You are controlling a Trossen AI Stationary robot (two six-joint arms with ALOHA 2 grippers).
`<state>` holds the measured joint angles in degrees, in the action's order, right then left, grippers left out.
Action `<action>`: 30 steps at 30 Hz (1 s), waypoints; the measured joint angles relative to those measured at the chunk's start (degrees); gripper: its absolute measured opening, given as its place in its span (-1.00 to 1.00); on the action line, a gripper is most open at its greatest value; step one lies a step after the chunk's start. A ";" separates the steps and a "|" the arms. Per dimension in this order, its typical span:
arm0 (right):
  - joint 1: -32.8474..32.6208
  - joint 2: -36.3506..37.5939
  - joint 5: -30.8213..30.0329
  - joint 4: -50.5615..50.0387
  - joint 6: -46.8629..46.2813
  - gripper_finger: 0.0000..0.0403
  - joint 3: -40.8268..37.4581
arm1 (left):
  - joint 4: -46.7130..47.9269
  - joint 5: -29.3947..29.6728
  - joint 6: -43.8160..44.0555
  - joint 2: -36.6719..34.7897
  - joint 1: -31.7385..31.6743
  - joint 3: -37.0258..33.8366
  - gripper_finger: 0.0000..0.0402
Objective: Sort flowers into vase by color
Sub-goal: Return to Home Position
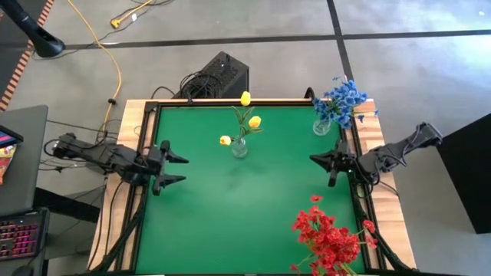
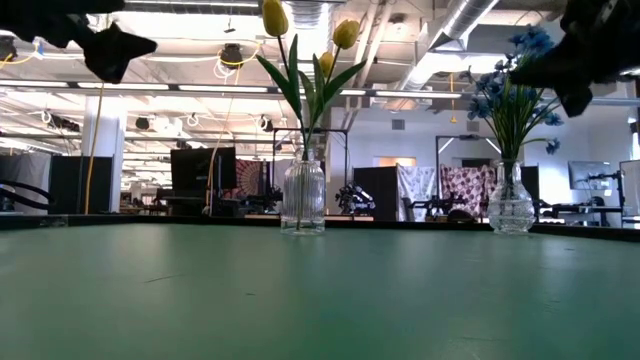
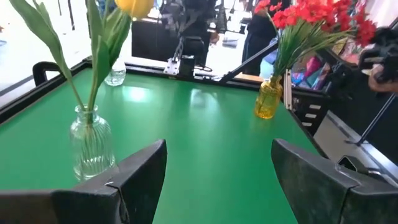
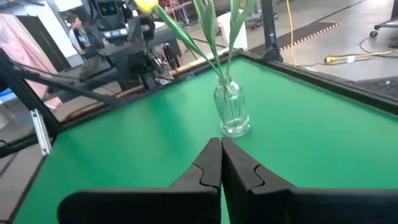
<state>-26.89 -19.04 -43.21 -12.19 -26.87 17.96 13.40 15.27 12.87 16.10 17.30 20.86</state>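
Hovering at opposite sides, my left gripper (image 1: 177,169) gapes apart, my right gripper (image 1: 317,159) pressed together; yellow tulip buds (image 1: 254,121) fill the ribbed clear glass vase (image 1: 239,147), blue blooms (image 1: 343,96) a rounder clear vase (image 1: 322,126), red blooms (image 1: 330,238) the yellow glass vase (image 3: 268,99).

Table layout: three vases, one arm each side.
On the table (image 1: 230,222), tulip vase (image 1: 239,147) stands far centre; second vase (image 1: 322,126) in the far-right corner, third vase (image 3: 268,101) in the near-right corner, all well apart. Arms: left gripper (image 1: 180,169) at the left edge, right gripper (image 1: 316,159) at the right edge, between the two right-hand vases.
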 joint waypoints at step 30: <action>12.07 16.84 15.57 13.84 12.02 -0.90 -15.30 | -9.50 -7.99 0.30 -13.17 -0.04 -12.84 0.38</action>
<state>-14.82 -2.19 -27.65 1.65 -14.86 2.66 3.90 7.28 13.17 2.94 17.26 8.02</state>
